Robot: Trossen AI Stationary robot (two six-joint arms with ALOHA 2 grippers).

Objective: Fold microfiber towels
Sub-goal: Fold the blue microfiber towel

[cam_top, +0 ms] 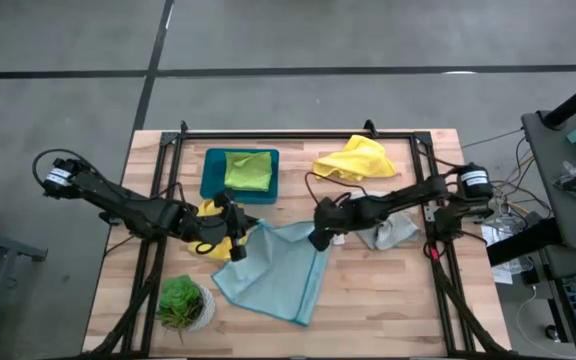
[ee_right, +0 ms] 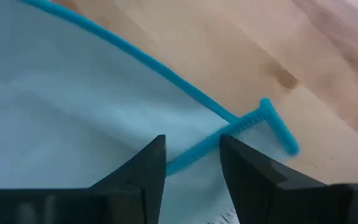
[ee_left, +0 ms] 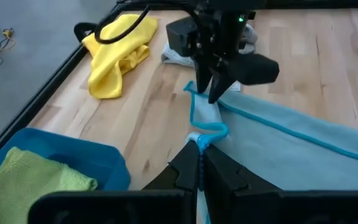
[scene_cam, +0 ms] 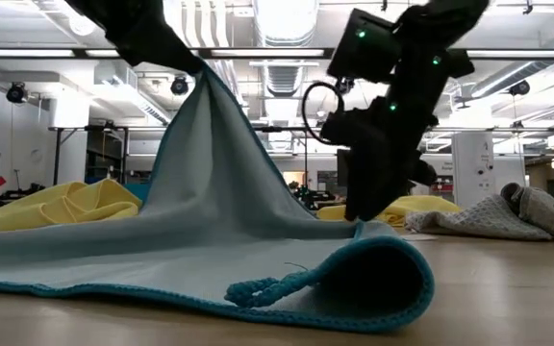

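Two grippers work on one light blue towel (cam_top: 273,270) in the high view: the left gripper (cam_top: 236,236) is closed on a corner of it, and the right gripper (cam_top: 320,238) stands over the opposite corner, near the grey towel (cam_top: 388,234). Counted from above, there are five towels: one light blue, one grey, one lime green towel (cam_top: 247,170) lying in the one teal tray (cam_top: 211,172), one yellow towel (cam_top: 355,160) far behind the right gripper and one more yellow towel (cam_top: 211,228) under the left arm; there is also one potted plant (cam_top: 182,302). From the low view, the blue towel rises like a tent to the left gripper above, while its near edge is rolled over on the table below the right gripper. Seen from the left wrist, the fingers (ee_left: 185,171) pinch the teal hem of the corner tightly. Seen from the right wrist, the fingers (ee_right: 145,171) stand narrowly apart with the hem between them, and I cannot tell if they grip it or not. I think the step is to carry one edge over to the other; to do it well, both corners should move together, and the rolled edge should be made flat before pressing.
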